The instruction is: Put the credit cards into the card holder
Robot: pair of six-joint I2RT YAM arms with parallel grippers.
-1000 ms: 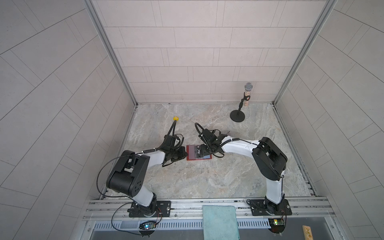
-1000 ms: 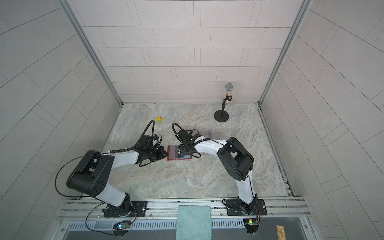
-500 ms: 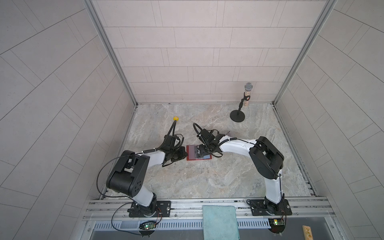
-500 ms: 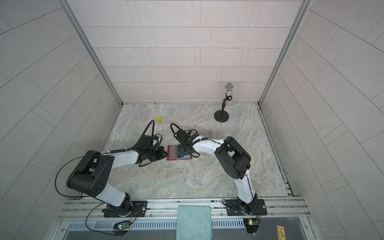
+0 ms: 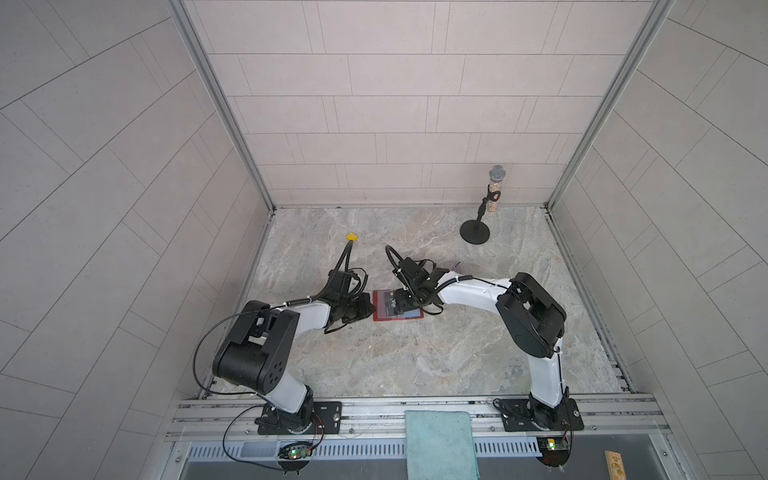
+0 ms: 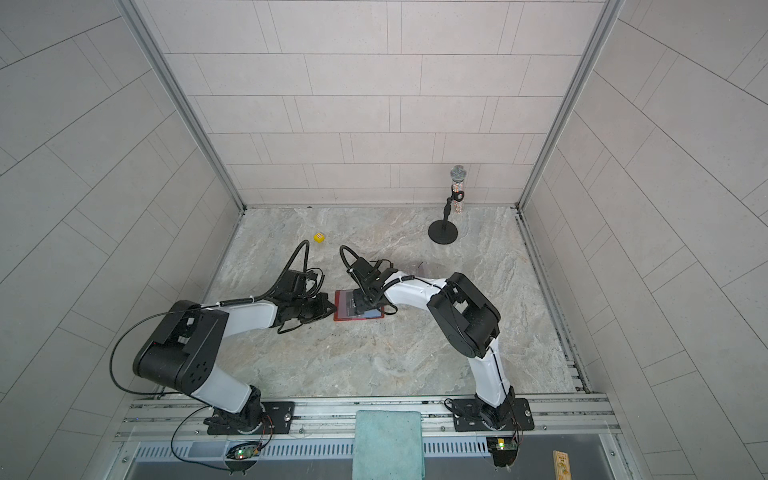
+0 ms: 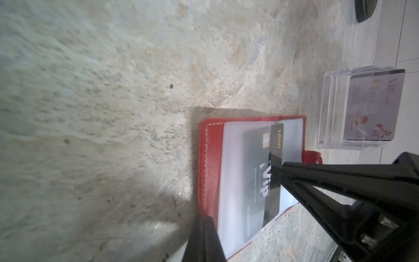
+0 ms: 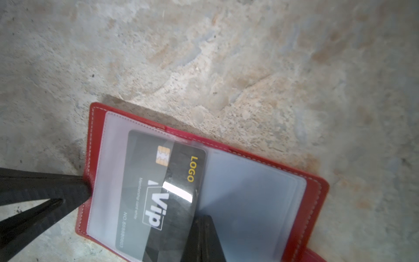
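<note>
The card holder (image 5: 395, 317) is lying open on the floor (image 5: 415, 365) between the arms. A black credit card (image 8: 156, 188) is sitting partway inside its clear sleeve. The right gripper (image 8: 203, 219), jaws closed, is touching the card's exposed end (grip unconfirmed). The left gripper (image 7: 201, 221), jaws closed, is bearing against the holder's red edge.

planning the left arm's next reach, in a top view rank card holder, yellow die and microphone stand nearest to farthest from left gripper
1. card holder: right at the left gripper, in the middle
2. yellow die: farther back, left side
3. microphone stand: far back, right side
</note>
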